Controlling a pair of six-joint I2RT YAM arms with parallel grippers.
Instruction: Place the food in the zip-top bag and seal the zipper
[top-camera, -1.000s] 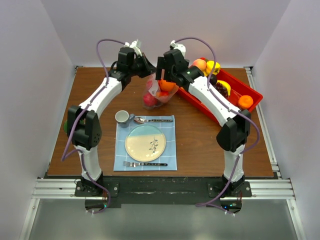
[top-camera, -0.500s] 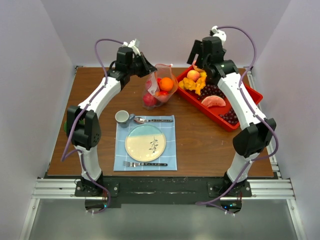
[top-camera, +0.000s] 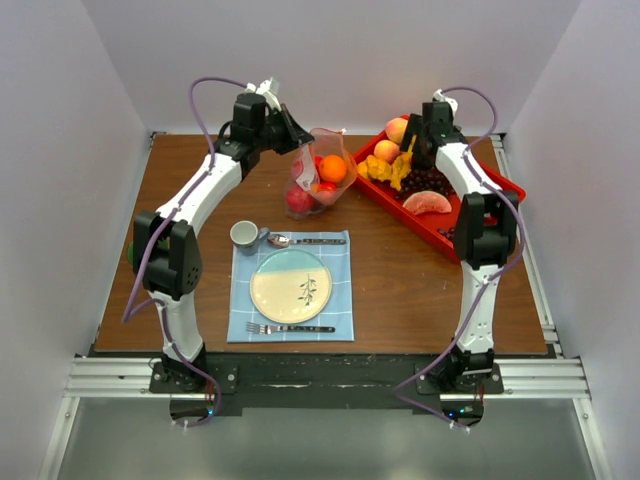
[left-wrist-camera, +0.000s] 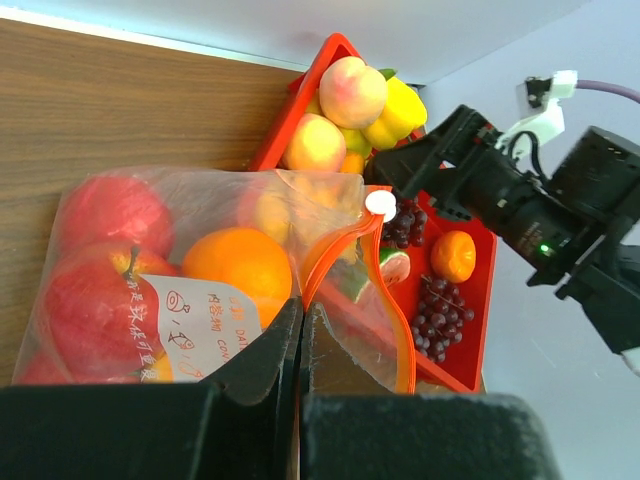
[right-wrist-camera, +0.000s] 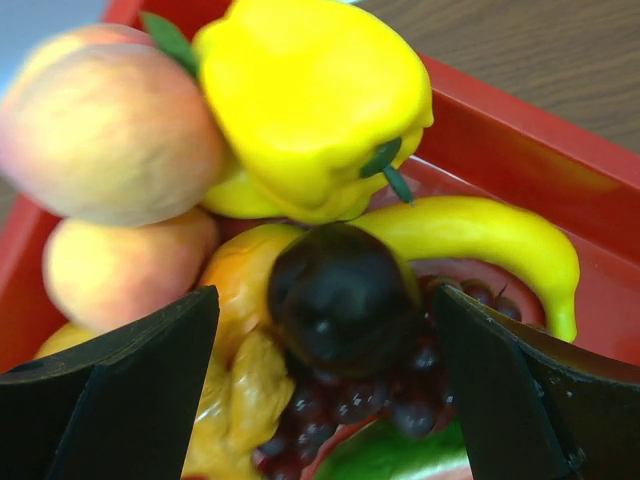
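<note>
The clear zip-top bag (top-camera: 320, 188) stands at the table's back centre and holds red apples (left-wrist-camera: 95, 280) and an orange (left-wrist-camera: 240, 262). My left gripper (top-camera: 296, 141) is shut on the bag's mouth edge (left-wrist-camera: 300, 312) and holds it up and open. The orange-red zipper (left-wrist-camera: 398, 300) curves round the mouth, with a white slider (left-wrist-camera: 381, 203). My right gripper (top-camera: 410, 150) is open low over the food in the red tray (top-camera: 505, 188). In the right wrist view it (right-wrist-camera: 325, 300) straddles a dark round fruit (right-wrist-camera: 345, 300), beside a yellow pepper (right-wrist-camera: 310, 100), peaches (right-wrist-camera: 100, 130), a banana (right-wrist-camera: 490, 235) and grapes (right-wrist-camera: 400, 410).
A blue placemat (top-camera: 340, 325) near the front carries a plate (top-camera: 290, 285), fork (top-camera: 290, 328) and spoon (top-camera: 300, 240), with a grey cup (top-camera: 245, 236) at its corner. A watermelon slice (top-camera: 427, 203) and an orange (left-wrist-camera: 454, 256) lie in the tray.
My right arm left the bag's mouth, leaving the orange inside, swung to the tray's far end and came down over the fruit pile. The left gripper kept its hold.
</note>
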